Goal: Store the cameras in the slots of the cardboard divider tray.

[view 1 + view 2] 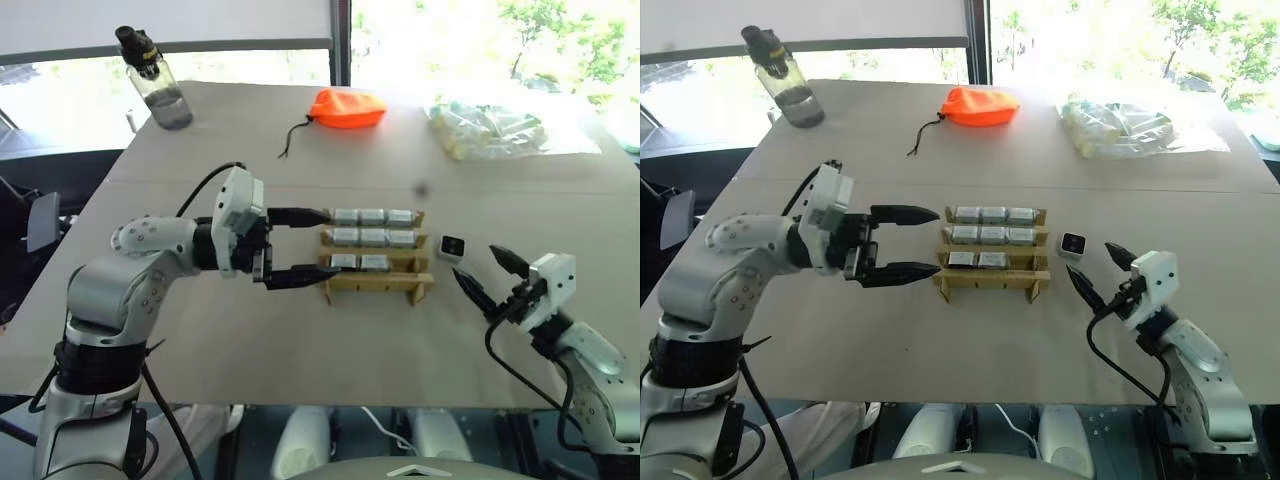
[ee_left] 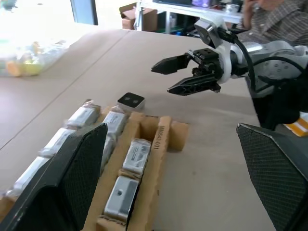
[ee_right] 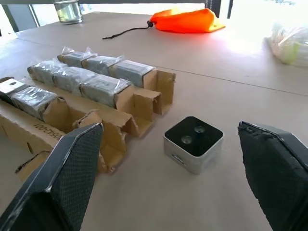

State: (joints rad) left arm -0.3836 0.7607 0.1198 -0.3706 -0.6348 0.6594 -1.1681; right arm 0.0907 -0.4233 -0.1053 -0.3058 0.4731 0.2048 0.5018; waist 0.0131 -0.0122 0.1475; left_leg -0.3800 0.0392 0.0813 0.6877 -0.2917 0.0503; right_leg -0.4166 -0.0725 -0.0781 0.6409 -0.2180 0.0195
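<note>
The cardboard divider tray [image 1: 375, 283] lies mid-table. Silvery cameras [image 1: 372, 236] fill its back and middle rows, and two more sit in the front row. The front row's right-hand slot [image 2: 147, 127] is bare. One loose camera [image 1: 452, 246], black lens face up, rests on the table just right of the tray. My left gripper [image 1: 330, 242] hovers at the tray's left end, open and holding nothing. My right gripper [image 1: 478, 263] is open a little right of the loose camera [image 3: 193, 142], pointing at it and apart from it, with nothing in it.
At the table's far side stand a water bottle [image 1: 155, 80], an orange pouch [image 1: 347, 108] with a black cord, and a clear plastic bag [image 1: 490, 128]. A person [image 2: 269, 14] sits beyond the table's right side. The table's near edge runs under both arms.
</note>
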